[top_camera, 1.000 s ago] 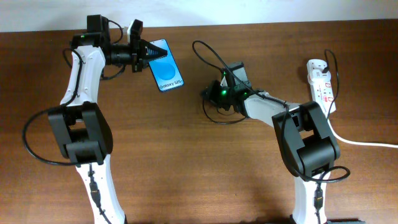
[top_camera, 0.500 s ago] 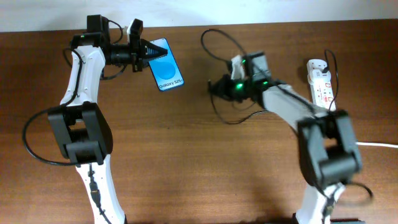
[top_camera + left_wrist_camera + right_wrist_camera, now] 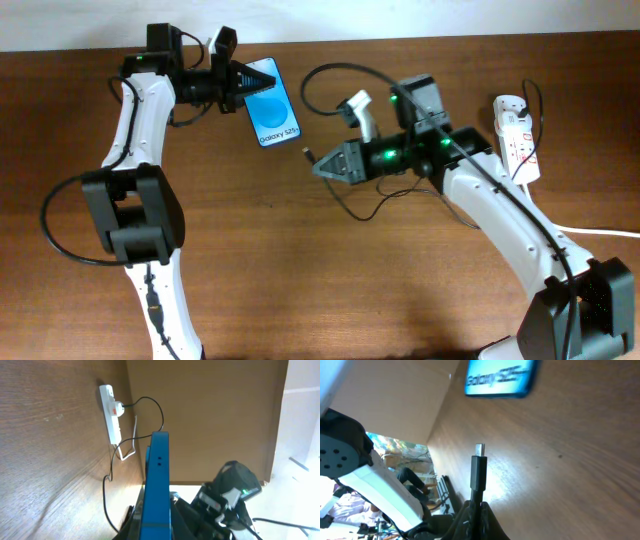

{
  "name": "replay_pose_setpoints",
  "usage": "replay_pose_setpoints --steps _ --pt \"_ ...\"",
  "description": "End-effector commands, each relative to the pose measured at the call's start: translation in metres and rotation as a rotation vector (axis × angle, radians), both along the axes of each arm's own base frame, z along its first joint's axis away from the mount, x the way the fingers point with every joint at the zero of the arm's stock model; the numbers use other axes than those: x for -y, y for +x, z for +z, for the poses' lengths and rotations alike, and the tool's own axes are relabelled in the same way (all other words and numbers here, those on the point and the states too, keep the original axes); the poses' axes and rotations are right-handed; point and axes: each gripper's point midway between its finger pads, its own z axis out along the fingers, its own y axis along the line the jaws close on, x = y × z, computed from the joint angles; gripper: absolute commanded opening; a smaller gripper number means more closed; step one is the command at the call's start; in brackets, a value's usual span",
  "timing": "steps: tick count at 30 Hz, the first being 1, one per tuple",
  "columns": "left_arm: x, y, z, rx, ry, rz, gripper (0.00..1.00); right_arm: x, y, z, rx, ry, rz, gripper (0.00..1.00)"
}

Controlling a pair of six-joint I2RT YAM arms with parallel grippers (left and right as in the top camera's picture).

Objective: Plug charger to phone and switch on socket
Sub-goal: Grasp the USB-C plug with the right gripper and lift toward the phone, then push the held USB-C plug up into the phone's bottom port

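Observation:
The phone [image 3: 271, 103] has a bright blue screen and is held up over the back of the table. My left gripper [image 3: 238, 83] is shut on its far end; the left wrist view shows the phone's blue edge [image 3: 156, 480] between the jaws. My right gripper [image 3: 322, 168] is shut on the charger cable just behind its plug [image 3: 308, 153], which points toward the phone's near end, a short gap away. In the right wrist view the plug [image 3: 479, 467] stands out of the jaws with the phone [image 3: 501, 380] ahead. The socket [image 3: 517, 136] lies at the far right with the charger's black cable running into it.
The charger cable loops [image 3: 340, 75] over the table behind my right arm. The socket's thick white cord [image 3: 590, 229] runs off the right edge. In the left wrist view the socket [image 3: 111, 415] and its cord show far across the wood.
My right arm has swung left and forward with the plug, bringing it close to the phone's near end. The cable loop has shifted with it. The left gripper and phone moved slightly right.

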Motion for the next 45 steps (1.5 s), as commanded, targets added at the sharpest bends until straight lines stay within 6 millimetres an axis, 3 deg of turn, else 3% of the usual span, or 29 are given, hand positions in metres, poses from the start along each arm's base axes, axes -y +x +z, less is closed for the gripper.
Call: replay_pose_setpoints --steps 1,6,15,20,45 --pt "0.003 -0.005 0.015 0.023 -0.072 -0.028 0.0 -0.016 0.0 -0.005 -0.053 -0.047 -0.062 0.04" --pt "0.002 -0.005 0.015 -0.019 -0.074 -0.025 0.0 -0.033 -0.003 0.0 -0.069 -0.033 -0.08 0.04" --pt "0.001 -0.005 0.015 -0.093 -0.077 -0.021 0.0 -0.036 0.015 -0.005 -0.068 -0.079 -0.215 0.04" --pt "-0.003 -0.003 0.015 -0.092 -0.078 -0.012 0.0 -0.039 0.02 0.002 -0.095 -0.042 -0.249 0.04" --pt "-0.007 0.003 0.017 -0.061 -0.076 -0.007 0.0 -0.054 0.015 -0.002 -0.177 -0.009 -0.252 0.04"
